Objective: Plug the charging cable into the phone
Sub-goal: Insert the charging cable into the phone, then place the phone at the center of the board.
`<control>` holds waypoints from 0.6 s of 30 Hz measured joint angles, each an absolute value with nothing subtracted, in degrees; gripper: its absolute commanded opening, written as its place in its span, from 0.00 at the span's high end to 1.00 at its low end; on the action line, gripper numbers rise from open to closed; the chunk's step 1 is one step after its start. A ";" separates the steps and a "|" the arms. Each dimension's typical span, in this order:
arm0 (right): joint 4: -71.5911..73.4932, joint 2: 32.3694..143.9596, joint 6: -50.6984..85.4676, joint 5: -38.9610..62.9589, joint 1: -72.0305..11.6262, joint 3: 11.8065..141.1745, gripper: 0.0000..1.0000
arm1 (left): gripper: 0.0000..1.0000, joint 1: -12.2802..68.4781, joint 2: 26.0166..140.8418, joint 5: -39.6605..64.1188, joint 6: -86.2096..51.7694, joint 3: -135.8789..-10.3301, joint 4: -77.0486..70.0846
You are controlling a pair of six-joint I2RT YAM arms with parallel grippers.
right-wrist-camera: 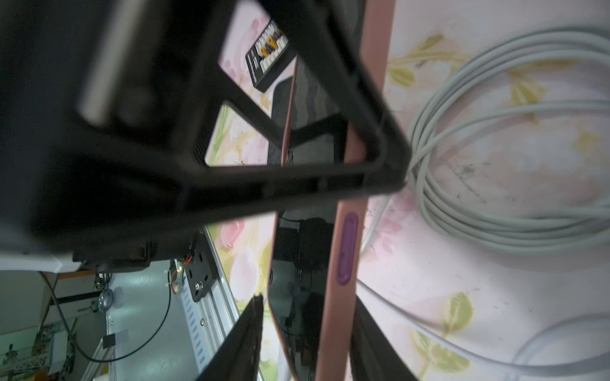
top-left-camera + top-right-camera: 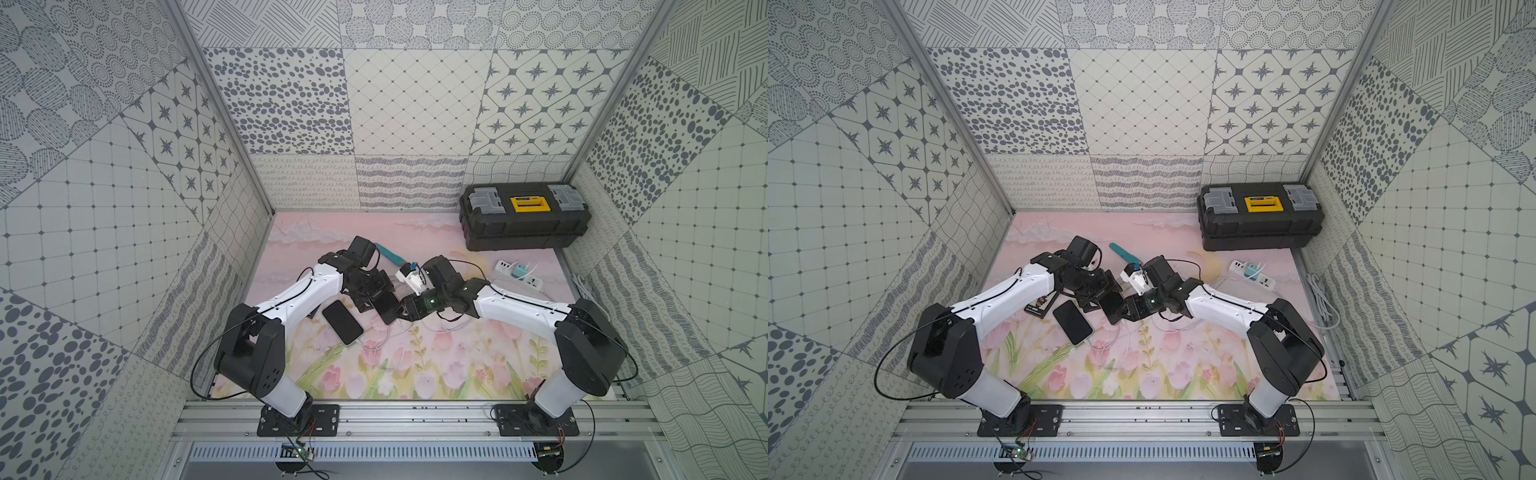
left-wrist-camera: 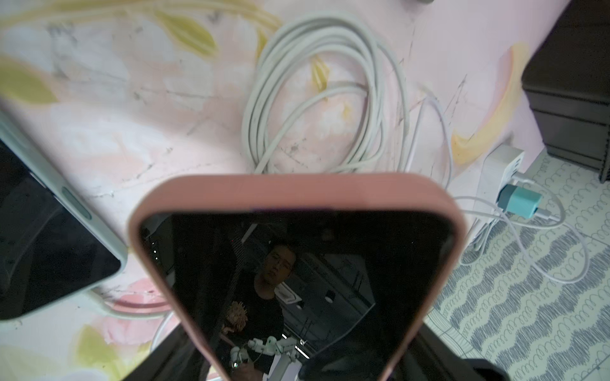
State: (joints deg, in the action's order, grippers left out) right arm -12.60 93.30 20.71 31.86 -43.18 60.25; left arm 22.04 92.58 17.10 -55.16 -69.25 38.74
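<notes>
In both top views, the left gripper (image 2: 376,301) and the right gripper (image 2: 405,311) are seen close together over the middle of a pink floral mat (image 2: 436,374). A black-screened pink-cased phone (image 2: 1111,308) is held between them. A second phone in a pale green case (image 2: 343,322) lies flat just beside them.

In the left wrist view, the pink-cased phone is clamped across its width by the left gripper's fingers (image 3: 171,356). A thin white charging cable (image 3: 446,138) lies looped on the mat near a teal charger (image 3: 520,203), apart from the phone. Its plug can be seen in the charger.

In the right wrist view, the right gripper's fingers (image 1: 244,339) stand apart on either side of the phone's edge. Mat is visible between one finger and the screen, so nothing is gripped.
</notes>
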 measured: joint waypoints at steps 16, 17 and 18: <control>-9.32 83.81 20.16 32.80 -37.45 52.60 0.34 | 1.00 18.83 106.43 15.64 -53.43 -80.20 46.26; -9.34 83.72 20.16 32.77 -37.36 52.45 0.34 | 1.00 18.55 107.92 15.20 -52.97 -81.32 46.78; -9.37 83.70 20.18 32.77 -37.34 52.38 0.34 | 0.99 18.28 109.14 14.92 -52.75 -82.17 47.18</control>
State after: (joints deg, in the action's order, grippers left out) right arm -9.37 83.70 20.18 32.77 -37.34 52.38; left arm 18.28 109.14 14.92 -52.75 -82.17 47.18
